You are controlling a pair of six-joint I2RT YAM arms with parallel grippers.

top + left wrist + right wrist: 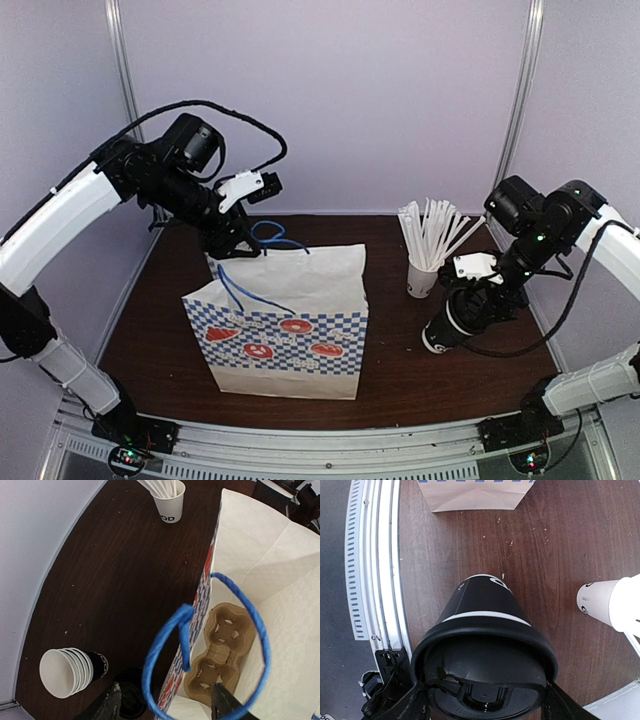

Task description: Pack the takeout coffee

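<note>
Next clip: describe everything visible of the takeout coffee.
The takeout coffee is a small black paper cup with pale print and a thin white band, closed by a black plastic lid. It is tilted, lid end clamped in the right pincer, one finger on each side. It is right of the checkered bag, beside the white cup of sticks. Whether its base touches the table is unclear.

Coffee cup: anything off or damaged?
The coffee cup leans over in the jaws of the right gripper rather than standing upright. Its lid rim looks jagged on one side, possibly just the sip tab. No spill visible.
</note>
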